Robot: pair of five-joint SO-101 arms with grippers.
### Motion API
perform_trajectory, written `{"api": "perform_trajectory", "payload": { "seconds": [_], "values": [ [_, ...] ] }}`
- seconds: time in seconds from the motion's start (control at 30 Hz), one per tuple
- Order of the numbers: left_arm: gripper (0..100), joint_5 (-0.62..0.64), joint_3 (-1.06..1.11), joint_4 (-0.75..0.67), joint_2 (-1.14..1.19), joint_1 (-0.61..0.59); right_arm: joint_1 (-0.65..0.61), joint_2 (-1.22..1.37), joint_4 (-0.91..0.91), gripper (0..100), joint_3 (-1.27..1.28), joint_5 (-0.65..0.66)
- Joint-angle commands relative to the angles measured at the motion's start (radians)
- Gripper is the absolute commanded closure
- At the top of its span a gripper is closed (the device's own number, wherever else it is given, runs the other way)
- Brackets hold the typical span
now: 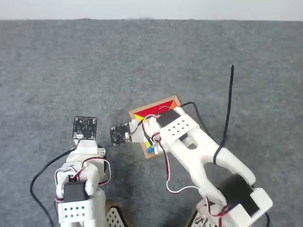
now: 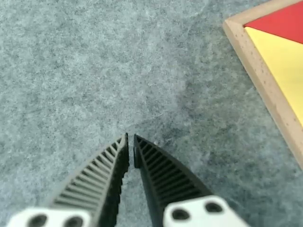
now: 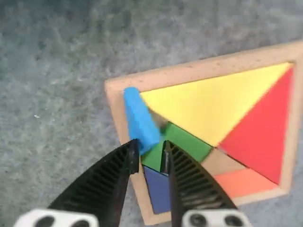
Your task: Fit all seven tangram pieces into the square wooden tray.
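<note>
Step in hand: seating the light blue piece (image 3: pixel 138 116) in the square wooden tray (image 3: pixel 189 73); I judge this to be the piece being worked now.
Light blue piece: at one corner of the tray, tilted. Its far end appears to ride up on the tray's rim and its near end dips inside, next to the green piece (image 3: pixel 182 144). It does not lie flat.
Right end effector (image 3: pixel 150 144): over that same corner of the tray, closed to a narrow gap with the piece's near end between its tips, which looks like a light pinch.
Already in the tray: the yellow triangle (image 3: pixel 208 104) and red triangle (image 3: pixel 260 127) fill the half away from that corner. The green piece, dark blue piece (image 3: pixel 158 189) and orange piece (image 3: pixel 246 182) lie flat on the nearer side.
Tan patch (image 3: pixel 222 161): inside the tray between green, red and orange; I cannot tell whether it is bare floor or a wood-coloured piece.
Left end effector (image 2: pixel 131 138): off the tray, over bare desk (image 2: pixel 71 56) beside its rim, tips all but touching, holding nothing.
How to do it well: free the raised end from the rim first by drawing the piece toward the tray's middle. Then turn it until its long edge runs parallel to the rim, and lower it.
Pressure: gentle and flat, since a hard push on a cocked piece would likely jam it or lift the green neighbour.
Release: only once it sits level with the others.
Risk: the tray may slide on the desk.
</note>
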Motion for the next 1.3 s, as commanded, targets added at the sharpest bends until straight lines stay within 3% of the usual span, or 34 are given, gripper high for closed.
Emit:
{"api": "perform_trajectory", "payload": {
  "seconds": [0.0, 0.2, 0.57, 0.87, 1.17, 1.27],
  "values": [
    [98, 0.017, -0.013, 0.003, -0.018, -0.002, 0.021, -0.058, 0.01, 90.5, -0.069, -0.02],
    [98, 0.017, -0.013, 0.003, -0.018, -0.002, 0.018, -0.067, 0.01, 90.8, -0.071, -0.032],
    [98, 0.017, -0.013, 0.003, -0.018, -0.002, -0.021, -0.056, 0.015, 90.9, -0.069, -0.463],
    [98, 0.017, -0.013, 0.003, -0.018, -0.002, -0.021, -0.056, -0.173, 90.9, 0.123, -0.473],
    [98, 0.017, -0.013, 0.003, -0.018, -0.002, 0.015, -0.038, -0.173, 90.9, 0.132, -0.476],
    [98, 0.017, -0.013, 0.003, -0.018, -0.002, 0.024, -0.054, -0.17, 92.4, 0.123, -0.555]
  ]
}}
